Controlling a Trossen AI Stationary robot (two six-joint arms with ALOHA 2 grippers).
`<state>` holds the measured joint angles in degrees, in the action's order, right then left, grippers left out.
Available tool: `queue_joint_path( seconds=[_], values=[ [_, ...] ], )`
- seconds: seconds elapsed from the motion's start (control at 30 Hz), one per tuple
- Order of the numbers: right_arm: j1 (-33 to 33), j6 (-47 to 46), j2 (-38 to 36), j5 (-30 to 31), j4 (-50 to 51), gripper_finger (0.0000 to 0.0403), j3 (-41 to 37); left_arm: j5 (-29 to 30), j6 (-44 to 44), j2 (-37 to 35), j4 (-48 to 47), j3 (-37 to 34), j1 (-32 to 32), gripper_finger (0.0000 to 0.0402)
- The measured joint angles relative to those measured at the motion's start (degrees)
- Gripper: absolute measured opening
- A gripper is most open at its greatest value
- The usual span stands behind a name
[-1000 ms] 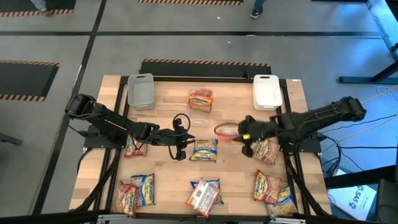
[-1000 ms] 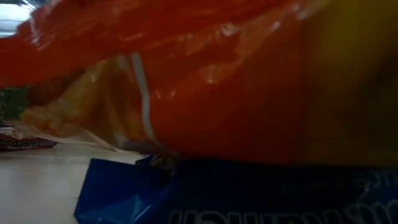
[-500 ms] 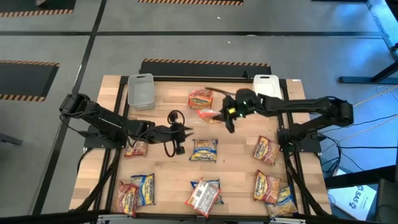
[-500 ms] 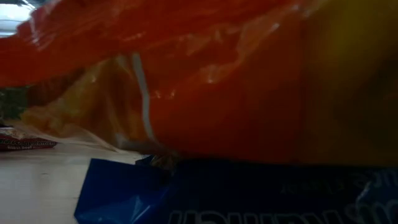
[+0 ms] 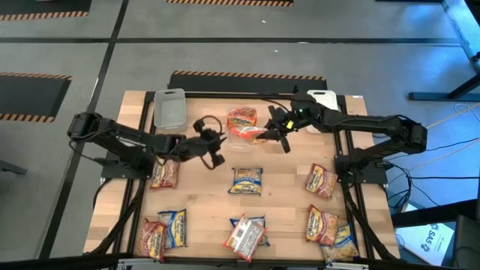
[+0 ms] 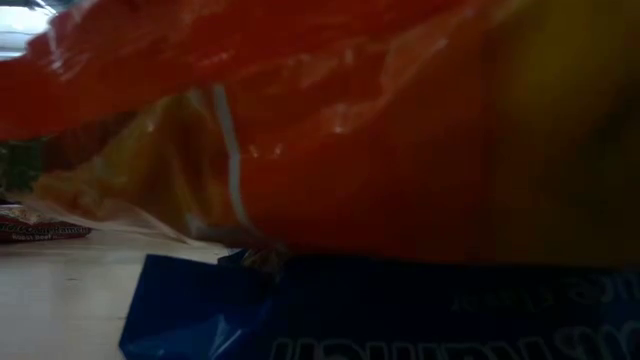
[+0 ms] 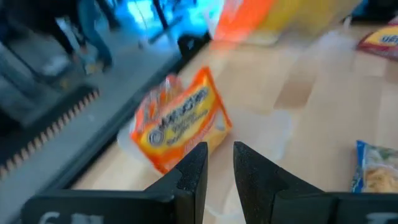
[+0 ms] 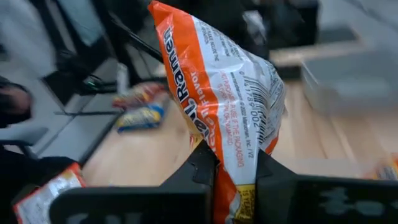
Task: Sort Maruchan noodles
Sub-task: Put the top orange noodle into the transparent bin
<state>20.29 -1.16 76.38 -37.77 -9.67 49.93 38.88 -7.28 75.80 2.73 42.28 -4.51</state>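
I have the right gripper (image 5: 279, 136) reaching over the far middle of the pale wooden table (image 5: 285, 187), its two dark fingers pinched tight on an orange-and-white crinkly plastic ramen packet (image 8: 224, 93). In the right wrist view that packet stands up out of the fingers, barcode side toward the camera. From above, the held packet (image 5: 251, 133) hangs just beside a second orange packet (image 5: 241, 117) lying in a clear plastic bin between the clear plastic rectangular bin (image 5: 169, 109) at the far left and the white plastic rectangular bin (image 5: 322, 110) at the far right.

My left gripper (image 5: 212, 142) sits over the table left of centre, near the clear bin. In the left wrist view its fingers (image 7: 193, 180) stand slightly apart with only a narrow gap between them, and I see nothing gripped there; past them lies an orange packet with a yellow label (image 7: 180, 121) in a clear plastic bin.

The rest of the noodles are spread across the table: a blue-yellow-white packet (image 5: 246, 181) in the centre, a dark red-and-yellow one (image 5: 164, 174) at the left edge, another (image 5: 320, 180) at the right, a pair at the near left (image 5: 165, 231), two overlapping at the near middle (image 5: 246, 233) and a cluster at the near right (image 5: 328, 227).

The low view is filled by an orange packet (image 6: 380, 130) lying on a blue one (image 6: 300, 310) right against the lens
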Motion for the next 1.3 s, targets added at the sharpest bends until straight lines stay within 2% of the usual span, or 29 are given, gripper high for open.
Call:
queue_joint_path(
  seconds=[0.13, 0.33, 0.4, 0.47, 0.53, 0.6, 0.8, 0.93, 1.13, 1.3],
  values=[
    [0.58, -0.61, -0.02, -5.96, -14.67, 0.0017, -3.85, -10.39, -2.53, 1.41, 7.3, -4.93, 2.98, 0.0071],
    [1.64, -13.43, 4.16, -6.77, -48.92, 0.0017, -14.46, -23.18, -7.85, 2.11, 38.89, -16.22, 5.02, 0.0071],
    [1.43, -17.34, 6.46, -6.67, -58.64, 0.0017, -16.06, -26.71, -9.69, 2.11, 45.29, -17.56, 6.37, 0.0071],
    [1.38, -19.9, 8.75, -7.24, -62.9, 0.0017, -16.48, -31.43, -10.97, 2.11, 47.92, -17.56, 7.68, 0.0075],
    [1.3, -21.34, 10.88, -7.09, -63.99, 0.0017, -16.48, -35.45, -10.98, 2.13, 47.76, -16.49, 8.24, 0.0086],
    [1.34, -22.26, 12.57, -6.42, -64.23, 0.0017, -16.08, -36.82, -9.0, 2.13, 47.95, -14.82, 8.24, 0.0104],
    [0.69, -23.03, 14.69, -6.87, -64.39, 0.0017, -13.76, -36.49, 2.1, 2.13, 47.54, -11.0, 8.08, 0.0168],
    [-0.14, -23.03, 14.67, -8.29, -64.21, 0.0017, -11.9, -33.98, 4.82, 2.12, 47.51, -10.3, 8.08, 0.0197],
    [-0.17, -21.29, 14.64, -6.26, -59.72, 0.0017, -10.36, -34.35, 5.71, 2.12, 48.08, -10.29, 8.13, 0.0207],
    [-0.9, -20.7, 14.64, -6.95, -59.25, 0.0017, -8.92, -33.29, 6.43, 2.11, 49.83, -10.27, 8.15, 0.0201]
  ],
)
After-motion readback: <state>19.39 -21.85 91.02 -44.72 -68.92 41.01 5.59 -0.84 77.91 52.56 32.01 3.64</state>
